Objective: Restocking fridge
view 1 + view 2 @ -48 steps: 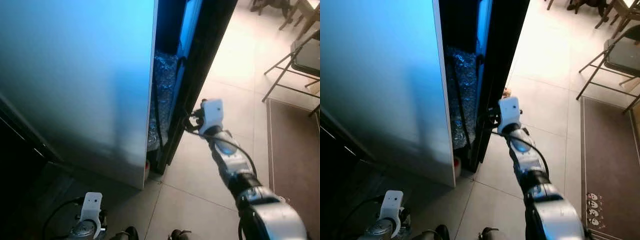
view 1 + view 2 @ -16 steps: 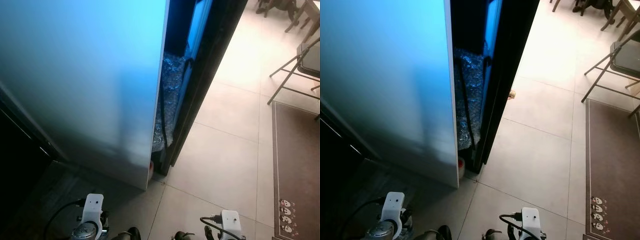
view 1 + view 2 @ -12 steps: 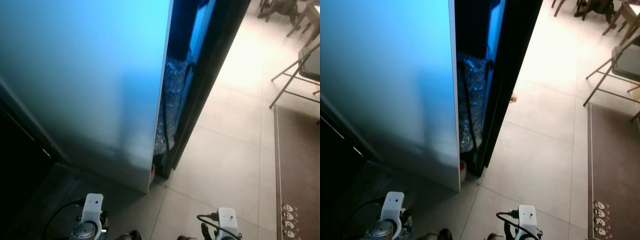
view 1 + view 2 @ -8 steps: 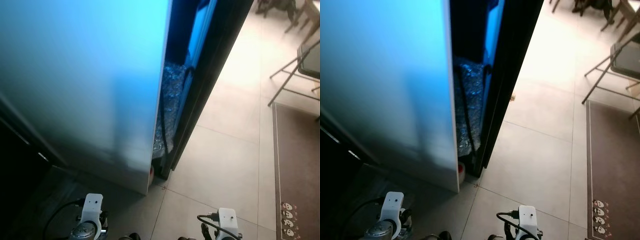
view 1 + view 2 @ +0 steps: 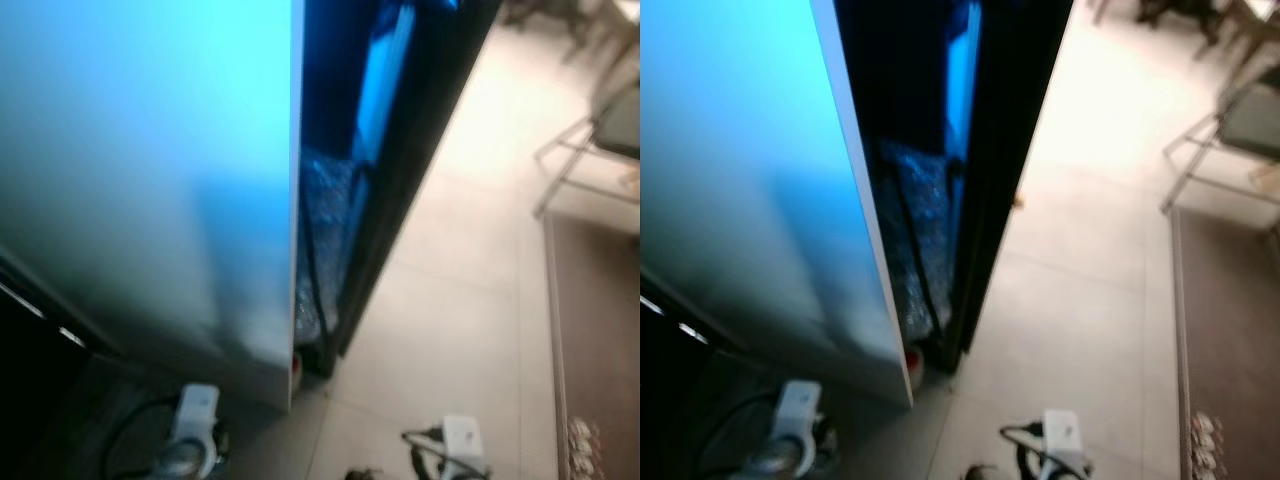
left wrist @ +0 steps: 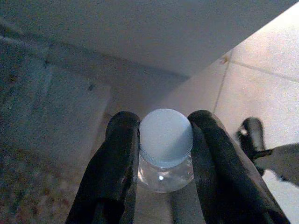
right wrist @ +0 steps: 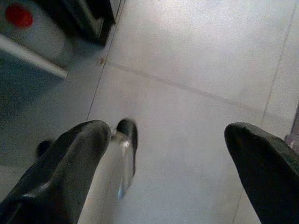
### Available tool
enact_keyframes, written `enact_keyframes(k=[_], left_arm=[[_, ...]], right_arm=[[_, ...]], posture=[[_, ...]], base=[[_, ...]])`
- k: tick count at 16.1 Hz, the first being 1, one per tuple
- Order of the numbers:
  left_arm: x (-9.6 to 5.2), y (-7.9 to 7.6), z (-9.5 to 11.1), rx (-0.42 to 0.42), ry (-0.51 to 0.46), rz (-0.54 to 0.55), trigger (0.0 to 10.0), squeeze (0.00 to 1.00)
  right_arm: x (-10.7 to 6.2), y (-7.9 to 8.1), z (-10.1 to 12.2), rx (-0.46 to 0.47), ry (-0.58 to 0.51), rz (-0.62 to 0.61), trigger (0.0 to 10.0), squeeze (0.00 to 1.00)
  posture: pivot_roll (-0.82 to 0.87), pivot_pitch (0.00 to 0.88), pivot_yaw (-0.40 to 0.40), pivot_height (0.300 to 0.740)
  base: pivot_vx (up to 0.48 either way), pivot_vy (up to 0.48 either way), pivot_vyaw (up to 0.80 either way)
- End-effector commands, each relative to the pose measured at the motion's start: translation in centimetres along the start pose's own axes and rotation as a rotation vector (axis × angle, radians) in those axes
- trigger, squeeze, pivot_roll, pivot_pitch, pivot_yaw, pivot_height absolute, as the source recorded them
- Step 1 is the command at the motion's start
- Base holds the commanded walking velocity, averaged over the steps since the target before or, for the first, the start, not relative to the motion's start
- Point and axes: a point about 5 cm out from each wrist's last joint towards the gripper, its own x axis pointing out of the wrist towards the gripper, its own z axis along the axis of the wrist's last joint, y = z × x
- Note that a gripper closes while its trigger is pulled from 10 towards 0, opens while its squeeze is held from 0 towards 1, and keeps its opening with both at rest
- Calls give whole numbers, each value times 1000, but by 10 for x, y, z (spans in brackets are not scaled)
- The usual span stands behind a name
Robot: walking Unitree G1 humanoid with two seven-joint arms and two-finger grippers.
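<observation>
The fridge fills the left of the eye views, with its silvery front panel (image 5: pixel 150 180) lit blue. Beside it a black door (image 5: pixel 420 150) stands ajar, leaving a dark gap (image 5: pixel 325 240) with crinkled foil-like lining inside. My left gripper (image 6: pixel 166 120) is shut on a clear bottle (image 6: pixel 166 175) with a pale blue cap, held low by the fridge's foot. My right gripper (image 7: pixel 170 133) hangs open over the tile floor with nothing between its fingers. Both wrists (image 5: pixel 195 420) (image 5: pixel 460 440) sit at the bottom edge of the eye views.
A small white round thing with a red spot (image 7: pixel 28 28) lies at the fridge's base. A folding chair (image 5: pixel 1230 130) and a dark rug (image 5: pixel 1230 330) are to the right. Pale tile floor (image 5: pixel 1080 300) lies open in front of the black door.
Three seconds ago my right arm reached out to the black door's edge; it is now lowered. The view has shifted and blurred, and the dark gap shows wider.
</observation>
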Motion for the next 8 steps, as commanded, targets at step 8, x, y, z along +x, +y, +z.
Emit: enact_keyframes(k=[8], left_arm=[[-2,4,0,23,1,26,10000,0]], right_arm=[[0,-1,3,-4,-35,9,10000,0]], posture=[[-96,187,-49,740]], base=[[36,0,0]])
